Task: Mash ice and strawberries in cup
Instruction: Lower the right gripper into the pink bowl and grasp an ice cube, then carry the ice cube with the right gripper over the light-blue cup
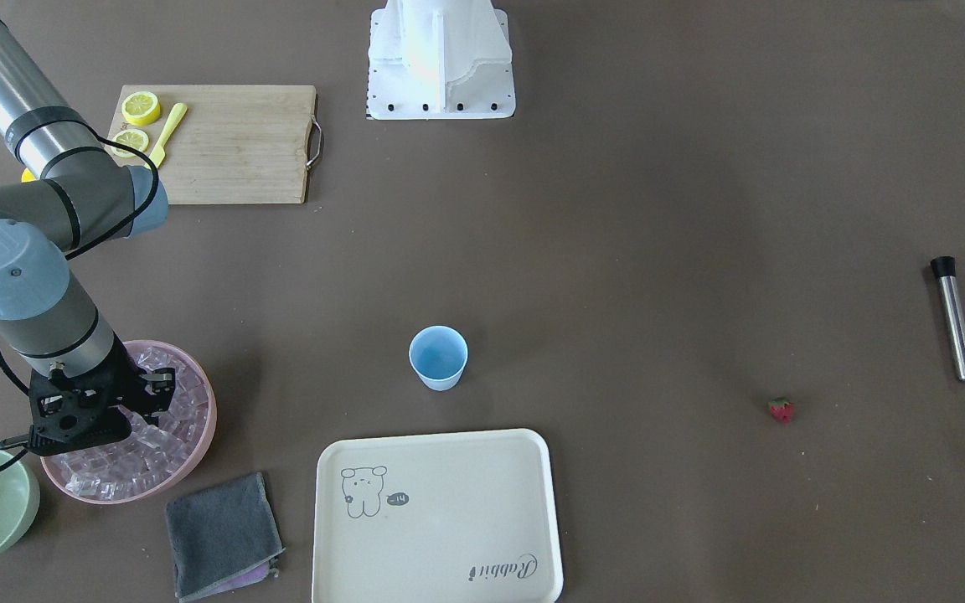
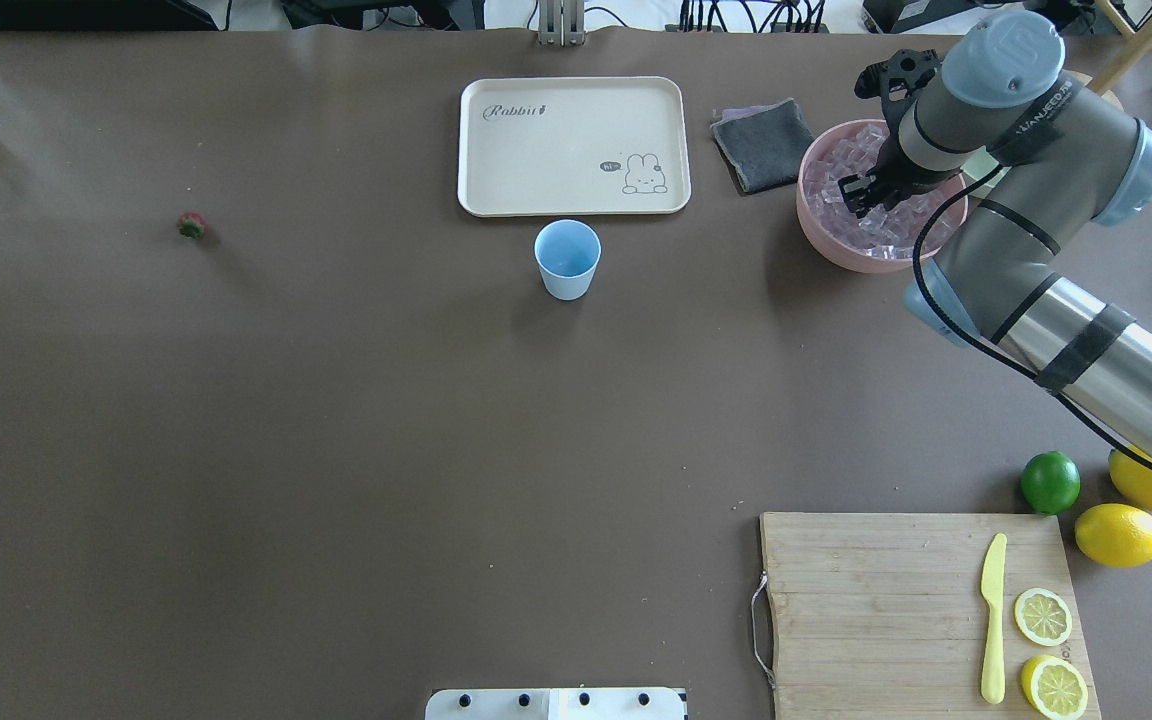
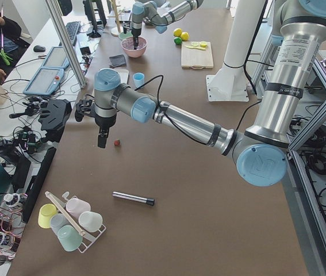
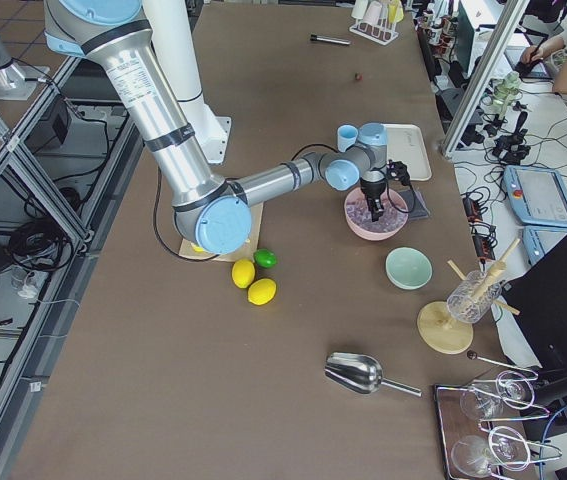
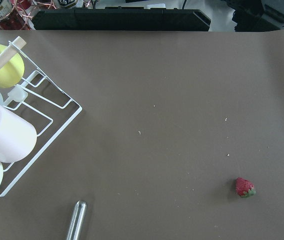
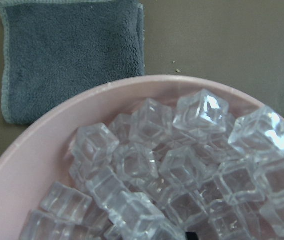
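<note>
Ice (image 6: 147, 165) in the pink bowl (image 2: 836, 252), right gripper (image 2: 862, 193) down among it, upper right of the overhead view.
I cannot tell if either gripper is shut. Slick cubes may slip and miss the cup (image 2: 567, 258), mid-frame; the strawberry (image 5: 244, 187) lies far left, near the left gripper (image 3: 102, 141).

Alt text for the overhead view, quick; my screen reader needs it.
The right gripper is down in the pink bowl of ice at the view's upper right. The empty light-blue cup stands mid-table beside a cream tray; the strawberry lies alone far left. The left arm is not in frame.
</note>
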Controlling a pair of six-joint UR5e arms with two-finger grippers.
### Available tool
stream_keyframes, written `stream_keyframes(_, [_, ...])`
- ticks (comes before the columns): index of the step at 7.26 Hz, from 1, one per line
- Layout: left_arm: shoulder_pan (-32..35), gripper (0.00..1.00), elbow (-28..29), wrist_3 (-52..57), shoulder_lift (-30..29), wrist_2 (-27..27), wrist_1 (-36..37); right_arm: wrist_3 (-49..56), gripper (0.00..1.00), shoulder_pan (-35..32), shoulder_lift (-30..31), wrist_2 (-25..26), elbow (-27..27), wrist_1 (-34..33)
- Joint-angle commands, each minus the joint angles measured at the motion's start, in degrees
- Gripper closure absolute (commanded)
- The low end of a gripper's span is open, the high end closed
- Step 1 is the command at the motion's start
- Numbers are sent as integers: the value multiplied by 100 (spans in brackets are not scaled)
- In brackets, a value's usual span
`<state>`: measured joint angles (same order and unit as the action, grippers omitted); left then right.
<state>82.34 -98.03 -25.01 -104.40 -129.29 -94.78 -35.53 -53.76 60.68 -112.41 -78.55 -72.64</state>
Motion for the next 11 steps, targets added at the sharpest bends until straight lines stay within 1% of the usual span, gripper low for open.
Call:
stream_keyframes(1, [-42, 2, 12, -4, -1, 0, -5, -33, 100, -81, -4, 0, -37, -13])
stream_keyframes(2, [-51, 2, 3, -4, 7, 0, 4, -76, 100, -177, -4, -18, -151, -22])
stream_keyframes(4, [-51, 2, -49, -13, -28, 0, 4, -173, 100, -423, 5, -211, -545, -39])
stream_keyframes(6, [-51, 2, -6, -4, -45, 0, 4, -496, 100, -442, -100, -229, -810, 13])
stream_keyframes(8, [-51, 2, -6, 31, -107, -35, -5, -953, 100, -320, -530, -176, -855, -13])
stream_keyframes(10, [-51, 2, -15, 31, -203, -44, -5, -1533, 100, 13, -864, 191, -881, -13])
stream_keyframes(11, [-60, 2, -23, 31, -221, -53, -5, -1823, 100, 285, -1074, 541, -873, -22])
